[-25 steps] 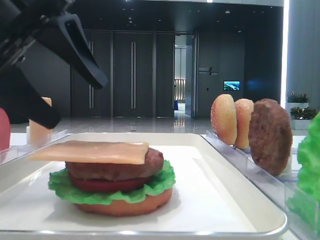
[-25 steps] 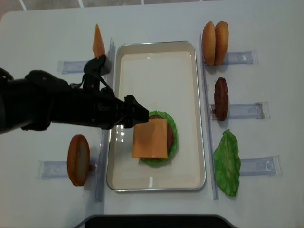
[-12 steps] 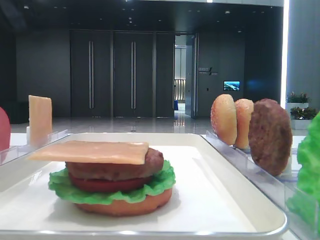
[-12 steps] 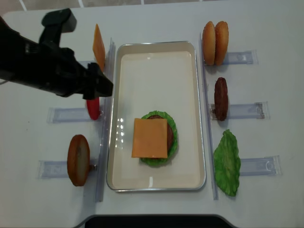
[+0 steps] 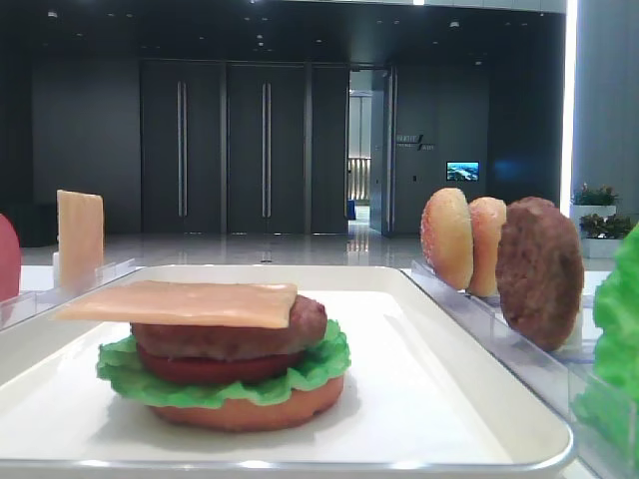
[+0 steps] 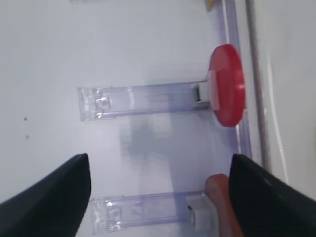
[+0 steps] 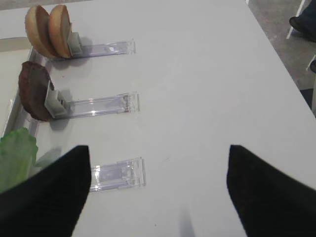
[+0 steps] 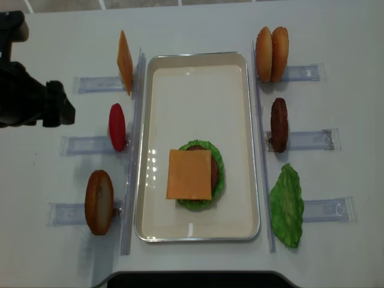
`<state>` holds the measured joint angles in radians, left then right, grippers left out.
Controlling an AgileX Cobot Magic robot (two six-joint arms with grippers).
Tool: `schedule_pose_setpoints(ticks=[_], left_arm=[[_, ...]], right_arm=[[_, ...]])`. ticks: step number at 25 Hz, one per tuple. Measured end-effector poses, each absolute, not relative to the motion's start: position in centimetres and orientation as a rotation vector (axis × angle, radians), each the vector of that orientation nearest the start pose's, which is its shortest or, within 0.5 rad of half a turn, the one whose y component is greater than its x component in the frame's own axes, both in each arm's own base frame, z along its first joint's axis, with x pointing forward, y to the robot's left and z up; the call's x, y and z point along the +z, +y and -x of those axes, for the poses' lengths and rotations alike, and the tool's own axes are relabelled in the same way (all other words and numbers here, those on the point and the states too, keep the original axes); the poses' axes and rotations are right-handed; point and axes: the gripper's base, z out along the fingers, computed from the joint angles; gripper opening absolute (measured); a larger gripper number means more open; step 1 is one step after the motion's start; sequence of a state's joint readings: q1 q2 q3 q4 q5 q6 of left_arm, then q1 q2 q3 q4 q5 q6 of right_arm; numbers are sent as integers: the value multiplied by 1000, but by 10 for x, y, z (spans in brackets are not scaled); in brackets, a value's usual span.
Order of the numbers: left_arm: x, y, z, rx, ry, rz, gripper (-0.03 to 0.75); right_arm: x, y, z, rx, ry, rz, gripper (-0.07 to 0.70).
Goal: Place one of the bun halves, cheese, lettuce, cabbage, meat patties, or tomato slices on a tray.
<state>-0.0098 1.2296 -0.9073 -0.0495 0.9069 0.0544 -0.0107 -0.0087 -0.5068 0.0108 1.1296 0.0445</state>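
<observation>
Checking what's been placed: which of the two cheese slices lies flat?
The cheese slice topping the stack on the tray lies flat; the other cheese slice stands on edge in its rack left of the tray.

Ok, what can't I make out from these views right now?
- Overhead: the cheese hides the stack beneath; only the lettuce rim and the patty's edge show.
- Overhead: left gripper fingertips blend into the dark arm.
- Left wrist: bun half cut by the bottom edge.
- Right wrist: lettuce leaf cut by the left edge.
</observation>
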Motion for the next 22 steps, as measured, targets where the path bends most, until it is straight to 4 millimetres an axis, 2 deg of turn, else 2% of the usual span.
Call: schedule_pose_setpoints(ticks=[4,10,14,22], left_arm=[[280,1,-221,49,2795,-29,673],[277,2,-202,66,2902,4,672],[272,3,-177,68,2918,7,671],[264,3,-116,54,2824,14,671]], right_arm=[[274,1,10,33,2097,-57,539],[274,1,10,33,2097,-57,539],[274,1,10,33,2097,-57,539],[274,1,10,33,2097,-57,539]])
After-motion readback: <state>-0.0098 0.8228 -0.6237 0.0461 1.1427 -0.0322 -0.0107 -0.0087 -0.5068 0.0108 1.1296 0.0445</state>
